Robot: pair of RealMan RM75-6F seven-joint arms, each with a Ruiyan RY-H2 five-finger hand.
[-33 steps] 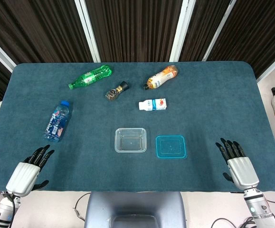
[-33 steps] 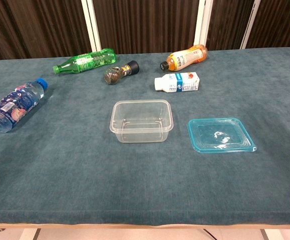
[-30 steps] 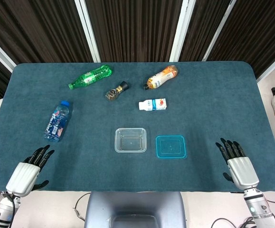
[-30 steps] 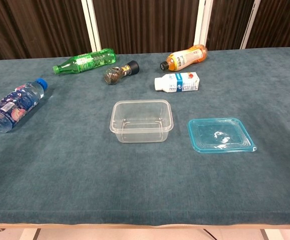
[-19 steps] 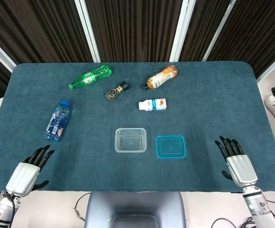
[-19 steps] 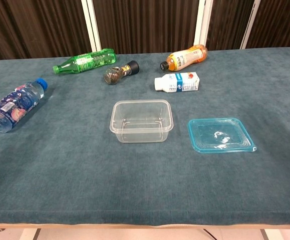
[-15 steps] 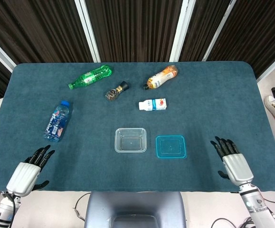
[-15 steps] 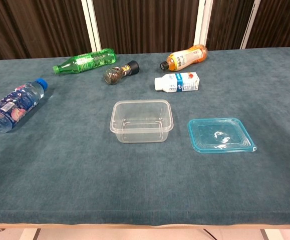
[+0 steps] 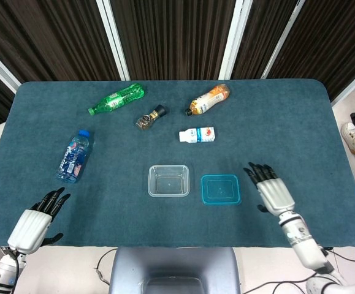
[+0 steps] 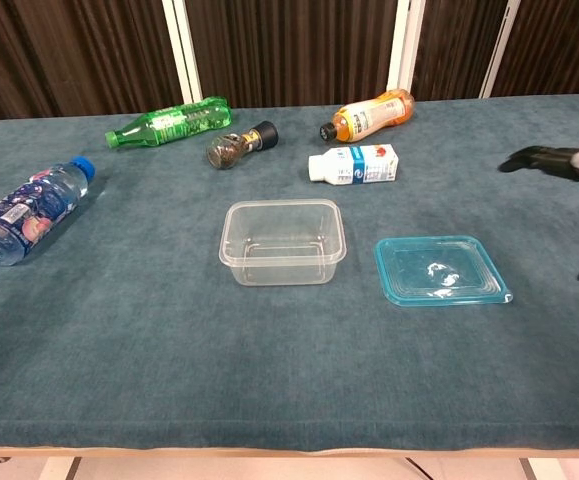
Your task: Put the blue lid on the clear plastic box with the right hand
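Right hand fingers spread, nothing held; blue lid lying flat just left of fingertips, clear plastic box beyond it. Left hand empty, well apart.

A teal-clothed table carries the clear plastic box, blue lid and bottles.

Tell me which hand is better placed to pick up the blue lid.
Right. The open right hand hovers just beside the flat blue plastic lid, empty. The left hand sits at the table's near-left corner, with the clear plastic box between it and the lid.
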